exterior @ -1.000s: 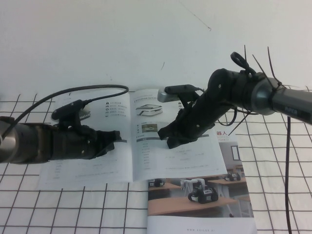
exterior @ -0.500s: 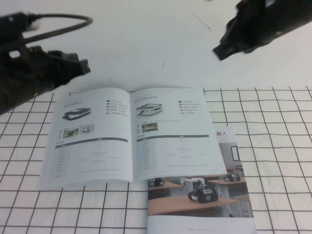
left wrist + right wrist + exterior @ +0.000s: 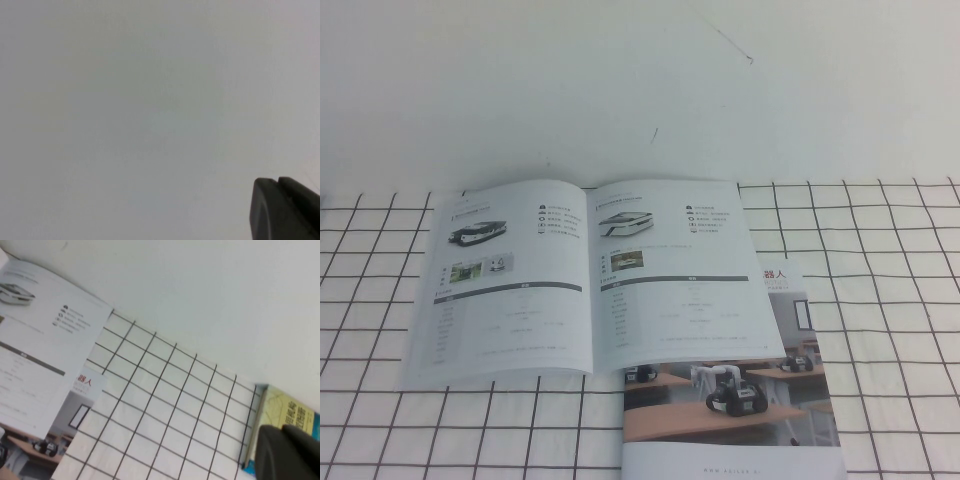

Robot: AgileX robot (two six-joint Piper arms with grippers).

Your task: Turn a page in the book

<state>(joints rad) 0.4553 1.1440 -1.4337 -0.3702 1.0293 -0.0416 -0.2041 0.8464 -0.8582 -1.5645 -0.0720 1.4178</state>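
Starting at the left, the left gripper [image 3: 285, 207] is showing only as a dark corner of its body in its own wrist view, facing blank white surface; it is absent from the high view, so it is probably parked up and away from the table, and it is closed.

Next, the book [image 3: 592, 278] is lying open and flat on the grid-patterned cloth [image 3: 880, 260], left of centre, its far edge reaching onto the plain white surface [image 3: 620, 80] beyond. Both leaves are resting level on either side of the spine, which suggests nothing is pressing or lifting them. The page [image 3: 685, 275] on the right side, with its small vehicle photo and grey header bar, is lying flush, its near right corner overlapping a colour brochure [image 3: 735, 420] that is sticking out toward the near edge, so the booklet is sitting partly on top of it.

Further right, the right gripper [image 3: 290, 452] is hanging above the cloth, looking down at the page's right edge and at a yellow-and-blue booklet [image 3: 285, 415] lying right of everything; it is likewise closed. With neither gripper touching paper, the book looks left as it should be.
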